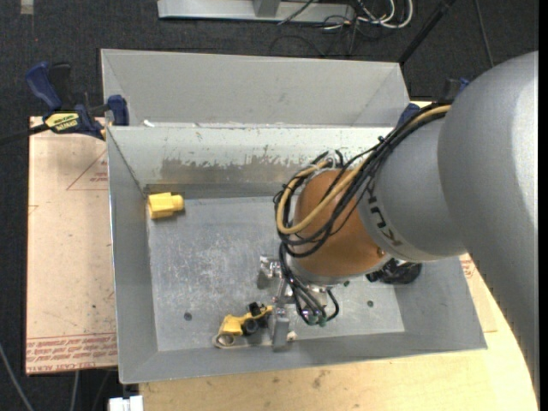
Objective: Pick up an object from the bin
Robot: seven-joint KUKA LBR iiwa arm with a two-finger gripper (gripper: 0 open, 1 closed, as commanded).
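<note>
My gripper hangs low over the bin's front middle, below the orange cover, and stands open. One metal finger is farther back and the other finger is close to the front wall. A small yellow and black toy-like thing lies on the floor just left of the front finger, touching or nearly touching it. I cannot tell whether any part of it sits between the fingers. A yellow block rests in the back left corner, far from the gripper.
A black thing lies on the floor at the right, partly hidden under the arm. The arm and its cables cover the bin's right half. Bare floor stretches across the left and middle.
</note>
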